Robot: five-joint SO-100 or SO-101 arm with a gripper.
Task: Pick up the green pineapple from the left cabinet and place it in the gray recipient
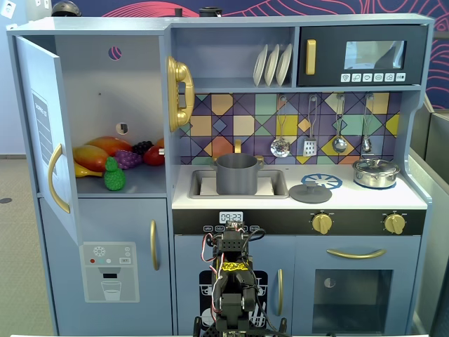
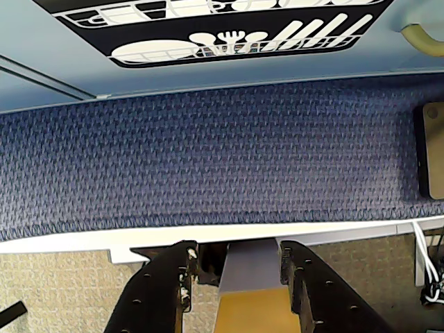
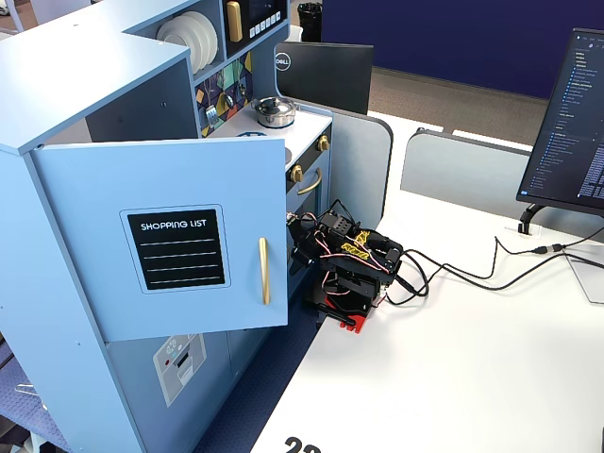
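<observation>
From my station I take the gray recipient (image 1: 237, 174) as my landmark: it stands in the sink (image 1: 277, 184) of the toy kitchen, upright and with no lid on it. To its left in a fixed view, the left cabinet (image 1: 112, 105) has its door (image 1: 48, 133) swung wide open, and the green pineapple (image 1: 114, 175) sits upright near the front edge of the cabinet's shelf, well apart from the recipient. Just behind the pineapple I see a purple grape bunch (image 1: 128, 159) touching or almost touching it, with a mango (image 1: 91, 157) and other fruit farther back. To the right of the recipient lies a flat gray lid (image 1: 310, 192), and farther right a shiny steel pot (image 1: 376, 172) stands on the counter. Below the recipient, in front of the lower doors, my arm (image 1: 231, 281) is folded down low, far from the pineapple. In the wrist view the gripper (image 2: 236, 260) points down at blue carpet (image 2: 208, 159) beside the kitchen's base; its two black fingers (image 2: 163, 284) stand a moderate way apart with nothing held between them. In the other fixed view I see the same door (image 3: 170, 236) from outside, with its shopping list panel (image 3: 177, 249), and the arm (image 3: 349, 269) crouched on the white table (image 3: 453, 368).
</observation>
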